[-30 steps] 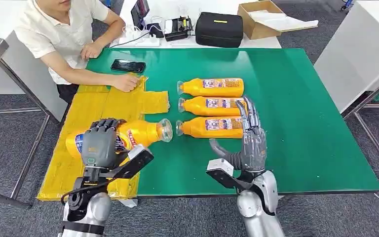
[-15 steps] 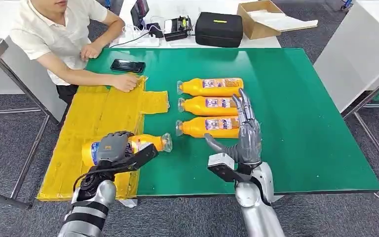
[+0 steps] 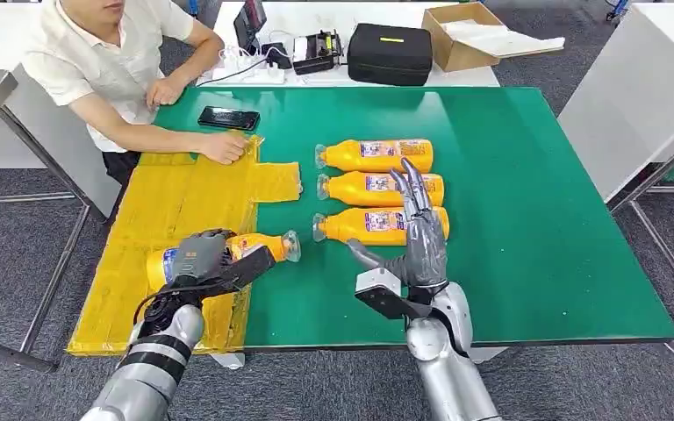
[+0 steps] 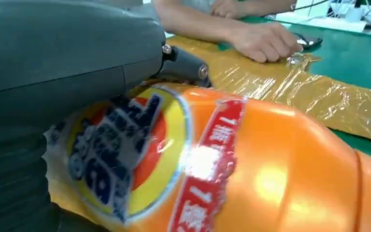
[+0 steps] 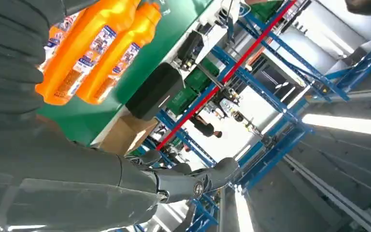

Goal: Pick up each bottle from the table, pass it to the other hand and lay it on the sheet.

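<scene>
- My left hand (image 3: 200,257), low and left of centre in the head view, is wrapped around an orange bottle (image 3: 244,248); the bottle lies on its side with its clear cap pointing right, body over the near right edge of the yellow sheet (image 3: 175,197) and neck over the green table (image 3: 527,202).
- From the left wrist camera I see the same bottle (image 4: 251,169) filling the frame, its blue, red and yellow label pressed against the hand's grey cover (image 4: 63,53); I cannot tell from it whether the bottle rests on the sheet or is held just above it.
- My right hand (image 3: 421,241), lower centre of the head view, stands upright with fingers (image 3: 408,189) spread and pointing away from me, holding nothing.
- Just beyond that hand three more orange bottles lie side by side in a column, caps to the left: the nearest bottle (image 3: 360,226), the middle bottle (image 3: 360,186) and the far bottle (image 3: 373,155). The fingertips overlap the middle and far ones in the frame.
- A person sits at the upper left, one hand (image 3: 225,146) resting on the far edge of the sheet, with a dark phone (image 3: 227,117) just beyond it.
- Along the top edge, behind the table, I see a black case (image 3: 390,53) and an open cardboard box (image 3: 465,33).
</scene>
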You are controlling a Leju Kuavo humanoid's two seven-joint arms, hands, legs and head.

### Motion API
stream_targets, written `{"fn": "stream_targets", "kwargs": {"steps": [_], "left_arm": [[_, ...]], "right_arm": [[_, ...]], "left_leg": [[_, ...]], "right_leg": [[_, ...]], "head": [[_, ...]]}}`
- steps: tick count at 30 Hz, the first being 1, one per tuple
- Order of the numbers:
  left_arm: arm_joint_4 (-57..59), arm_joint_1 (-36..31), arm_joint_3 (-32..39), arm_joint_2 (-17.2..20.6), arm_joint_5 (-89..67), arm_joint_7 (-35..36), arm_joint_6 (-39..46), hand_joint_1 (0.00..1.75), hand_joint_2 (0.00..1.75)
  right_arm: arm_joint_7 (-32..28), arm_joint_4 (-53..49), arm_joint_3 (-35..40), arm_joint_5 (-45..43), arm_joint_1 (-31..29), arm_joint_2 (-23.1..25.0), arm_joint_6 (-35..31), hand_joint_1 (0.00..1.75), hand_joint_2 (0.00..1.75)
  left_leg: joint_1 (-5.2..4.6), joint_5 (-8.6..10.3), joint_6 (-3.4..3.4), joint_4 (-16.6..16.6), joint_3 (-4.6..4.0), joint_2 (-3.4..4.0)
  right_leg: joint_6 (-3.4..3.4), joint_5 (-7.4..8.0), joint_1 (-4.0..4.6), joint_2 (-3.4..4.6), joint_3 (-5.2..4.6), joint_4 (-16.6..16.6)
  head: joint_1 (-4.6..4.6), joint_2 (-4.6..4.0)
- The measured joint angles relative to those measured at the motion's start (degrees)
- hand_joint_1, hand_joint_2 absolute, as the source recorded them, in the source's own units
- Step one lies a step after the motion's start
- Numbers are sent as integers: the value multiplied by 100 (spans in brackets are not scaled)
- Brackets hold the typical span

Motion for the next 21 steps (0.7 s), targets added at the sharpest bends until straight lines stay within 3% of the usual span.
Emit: {"fn": "stream_targets", "kwargs": {"steps": [14, 21], "left_arm": [[972, -473, -7, 162, 52, -151, -599, 0, 175], [1283, -600, -15, 227, 168, -308, -439, 0, 175]], "right_arm": [[-214, 522, 2, -321, -215, 0, 179, 0, 175], [-256, 736, 2, -378, -306, -2, 181, 0, 175]], "left_leg": [[0, 0, -1, -2, 26, -14], [0, 0, -1, -3, 49, -13]], "right_leg": [[-1, -2, 0, -11, 32, 2], [-1, -1, 0, -11, 52, 1]], "head": [[0, 0], [2, 0]]}}
